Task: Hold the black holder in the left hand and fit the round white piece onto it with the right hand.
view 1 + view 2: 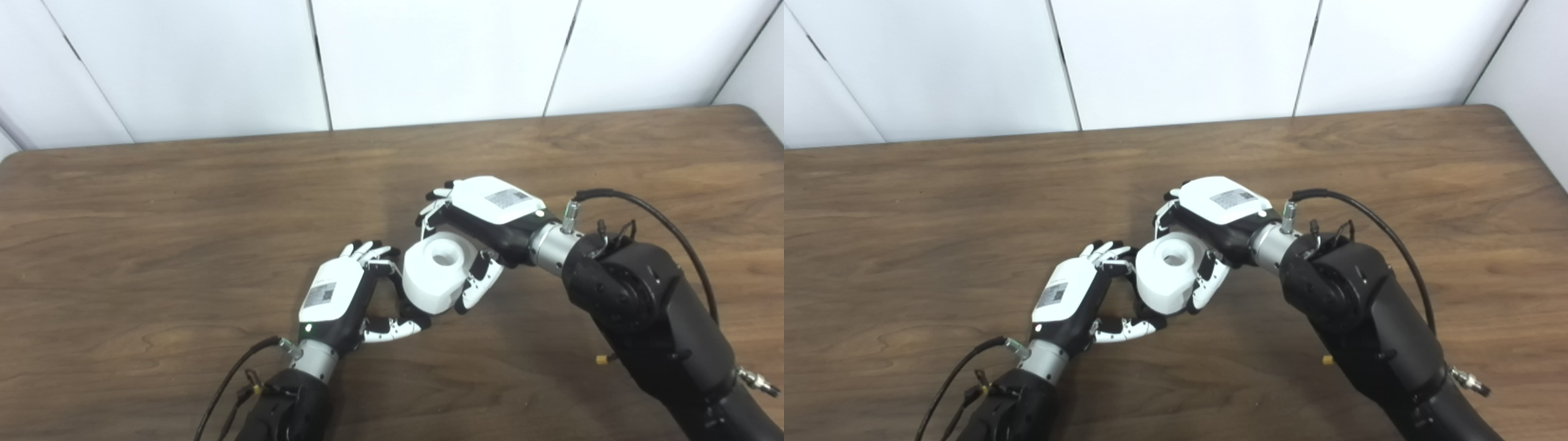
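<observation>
The round white piece [438, 272], a thick ring with a hole in its top, is held just above the table [184, 214] near the middle. My right hand [484, 214] is shut on it, fingers over its far side and thumb against its near right side. My left hand [343, 294] comes up against the piece from the left, fingers curled at its left edge and thumb under its lower edge. Only a dark sliver of the black holder [407, 304] shows in the left hand's grip under the white piece; the piece hides the rest.
Both forearms [1353, 306] reach in from the near edge, with cables looping off each wrist. A white panelled wall [429, 55] stands behind the table's far edge. The table's right corner [753, 116] is in view.
</observation>
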Controlling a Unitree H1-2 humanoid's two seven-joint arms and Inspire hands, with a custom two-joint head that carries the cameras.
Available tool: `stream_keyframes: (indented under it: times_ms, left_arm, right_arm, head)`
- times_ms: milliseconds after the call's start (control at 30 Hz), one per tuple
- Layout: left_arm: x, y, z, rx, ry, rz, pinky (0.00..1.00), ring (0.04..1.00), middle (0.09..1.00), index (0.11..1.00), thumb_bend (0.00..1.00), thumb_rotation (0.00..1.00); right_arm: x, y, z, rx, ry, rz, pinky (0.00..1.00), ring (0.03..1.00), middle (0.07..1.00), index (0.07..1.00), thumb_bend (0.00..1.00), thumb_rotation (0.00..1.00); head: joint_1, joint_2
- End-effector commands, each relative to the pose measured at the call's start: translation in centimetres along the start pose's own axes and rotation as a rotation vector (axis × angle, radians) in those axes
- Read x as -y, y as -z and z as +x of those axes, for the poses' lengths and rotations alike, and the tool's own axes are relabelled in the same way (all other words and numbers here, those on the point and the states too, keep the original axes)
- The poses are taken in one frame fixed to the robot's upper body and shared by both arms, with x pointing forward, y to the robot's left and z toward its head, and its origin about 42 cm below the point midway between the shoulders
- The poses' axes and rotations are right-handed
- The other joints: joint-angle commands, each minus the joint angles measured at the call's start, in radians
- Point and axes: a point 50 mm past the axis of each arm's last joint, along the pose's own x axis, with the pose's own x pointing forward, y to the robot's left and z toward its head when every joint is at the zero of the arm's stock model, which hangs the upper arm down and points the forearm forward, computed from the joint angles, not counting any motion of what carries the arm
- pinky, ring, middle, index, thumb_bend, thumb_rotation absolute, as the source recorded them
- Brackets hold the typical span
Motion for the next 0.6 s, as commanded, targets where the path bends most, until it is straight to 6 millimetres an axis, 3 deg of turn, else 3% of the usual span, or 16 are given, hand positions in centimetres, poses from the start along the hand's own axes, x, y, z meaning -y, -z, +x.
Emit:
stream_keyframes:
  times_ms: [0, 567]
  left_arm:
    - [0.65, -0.23, -0.05, -0.008, 0.052, 0.019, 0.98, 0.929, 0.846, 0.490, 0.51, 0.05]
    - [0.65, -0.66, -0.02, -0.006, 0.046, 0.022, 0.98, 0.930, 0.847, 0.490, 0.51, 0.05]
  right_arm:
    - [1.13, -0.09, -0.09, 0.015, 0.060, -0.039, 1.00, 0.937, 0.806, 0.484, 0.52, 0.13]
    - [0.20, 0.58, 0.23, -0.003, 0.052, -0.047, 1.00, 0.936, 0.805, 0.487, 0.52, 0.14]
  head:
    - [-0.001, 0.002]
    - [0.001, 0.006]
